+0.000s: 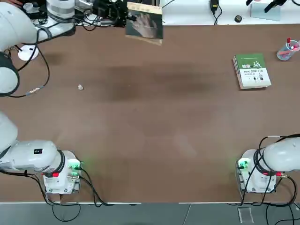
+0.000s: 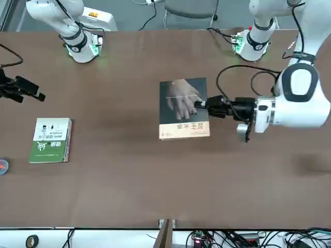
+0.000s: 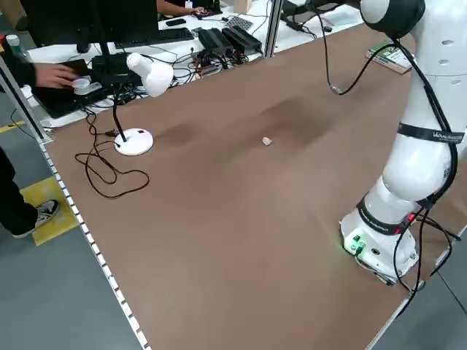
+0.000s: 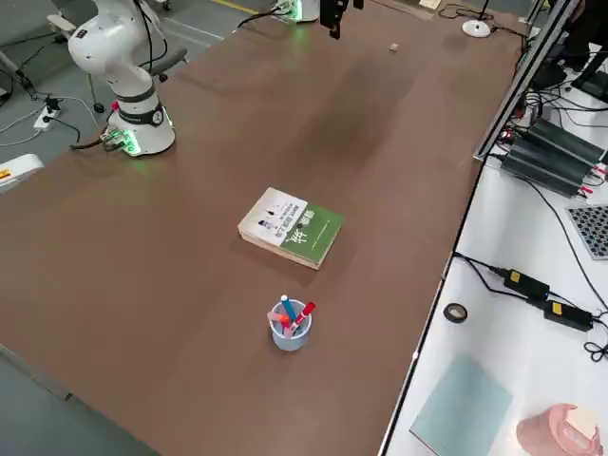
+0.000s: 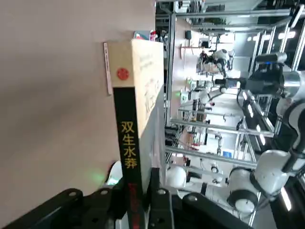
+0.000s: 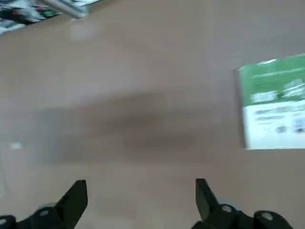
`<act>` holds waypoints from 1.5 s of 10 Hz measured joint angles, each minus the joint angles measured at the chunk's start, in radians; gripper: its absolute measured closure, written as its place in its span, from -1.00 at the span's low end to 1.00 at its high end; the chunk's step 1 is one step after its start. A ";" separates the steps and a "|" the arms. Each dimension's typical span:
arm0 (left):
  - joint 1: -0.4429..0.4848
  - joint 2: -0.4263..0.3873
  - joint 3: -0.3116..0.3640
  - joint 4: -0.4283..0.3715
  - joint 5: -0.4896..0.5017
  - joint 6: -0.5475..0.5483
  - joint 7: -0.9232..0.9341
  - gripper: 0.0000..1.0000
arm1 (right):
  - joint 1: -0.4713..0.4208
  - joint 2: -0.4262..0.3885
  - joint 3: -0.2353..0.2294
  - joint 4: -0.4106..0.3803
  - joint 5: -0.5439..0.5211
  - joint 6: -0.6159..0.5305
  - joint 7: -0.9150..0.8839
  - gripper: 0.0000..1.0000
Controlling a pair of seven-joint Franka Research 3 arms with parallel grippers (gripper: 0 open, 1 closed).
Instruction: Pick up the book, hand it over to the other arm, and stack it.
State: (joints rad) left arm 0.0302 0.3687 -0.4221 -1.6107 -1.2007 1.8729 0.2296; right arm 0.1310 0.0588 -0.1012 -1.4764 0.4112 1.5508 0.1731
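**Left gripper holds the book aloft; right gripper hangs open**

The left gripper (image 2: 207,105) has its black fingers (image 5: 153,202) clamped on the book (image 2: 183,109), pinching it at one edge. In the left wrist view the fingers sit on either side of the dark spine, which carries yellow characters, with the tan band and a red dot at the far end. The book is clear of the table (image 2: 129,170), held out sideways from the gripper with its dark grey cover and pale hand image facing up; the front view shows the arm reaching in level from the robot's left side. In the top view the book (image 1: 144,23) shows at the far edge of the table, left of centre, and looks slightly tilted.

The right gripper (image 6: 140,195) has its fingers spread wide apart with nothing between them. It hangs above bare table, with the green book (image 6: 274,101) off to one side in its view. In the front view it (image 2: 20,88) hovers beyond the green book (image 2: 51,139), which lies flat on the table, well apart from the held book.

A pen cup (image 4: 290,324) stands near the green book, towards the table's edge. A white lamp (image 3: 139,95) stands at the far left corner, and a small pale scrap (image 1: 80,87) lies on the table on the left side.
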 joint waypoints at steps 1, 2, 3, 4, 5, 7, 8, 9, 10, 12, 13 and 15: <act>-0.030 0.004 0.000 0.001 -0.015 0.043 -0.005 0.65 | -0.009 0.002 -0.013 -0.019 0.074 -0.008 -0.004 -1.00; -0.061 0.007 -0.001 0.005 -0.030 0.082 -0.013 0.65 | -0.016 0.004 -0.026 -0.043 0.131 -0.013 -0.017 -1.00; -0.089 0.013 -0.001 0.014 -0.040 0.113 -0.024 0.65 | -0.021 0.007 -0.036 -0.069 0.175 -0.014 -0.040 -1.00; -0.114 0.021 -0.001 0.027 -0.044 0.136 -0.036 0.65 | -0.026 0.009 -0.039 -0.099 0.217 -0.014 -0.068 -1.00; -0.138 0.031 -0.001 0.042 -0.044 0.152 -0.044 0.65 | -0.033 0.013 -0.041 -0.134 0.263 -0.014 -0.110 -1.00; -0.179 0.058 -0.001 0.070 -0.044 0.179 -0.050 0.65 | -0.050 0.027 -0.058 -0.218 0.388 -0.014 -0.249 -1.00; -0.199 0.074 -0.001 0.087 -0.044 0.187 -0.050 0.65 | -0.060 0.035 -0.070 -0.264 0.455 -0.014 -0.329 -1.00; -0.220 0.091 -0.001 0.106 -0.044 0.193 -0.050 0.65 | -0.067 0.042 -0.082 -0.309 0.518 -0.016 -0.399 -0.99; -0.243 0.109 0.000 0.126 -0.044 0.200 -0.050 0.65 | -0.071 0.047 -0.093 -0.347 0.576 -0.022 -0.454 -0.99; -0.288 0.142 -0.001 0.160 -0.044 0.227 -0.051 0.65 | -0.074 0.050 -0.099 -0.412 0.701 -0.033 -0.547 -0.99; -0.311 0.155 -0.001 0.172 -0.044 0.250 -0.051 0.65 | -0.073 0.051 -0.098 -0.448 0.758 -0.034 -0.594 -0.99; -0.356 0.173 -0.001 0.187 -0.044 0.302 -0.052 0.65 | -0.072 0.057 -0.097 -0.517 0.848 -0.034 -0.680 -0.99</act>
State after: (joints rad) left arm -0.3258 0.5418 -0.4231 -1.4232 -1.2450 2.1747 0.1778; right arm 0.0592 0.1158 -0.1981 -1.9935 1.2595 1.5170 -0.5066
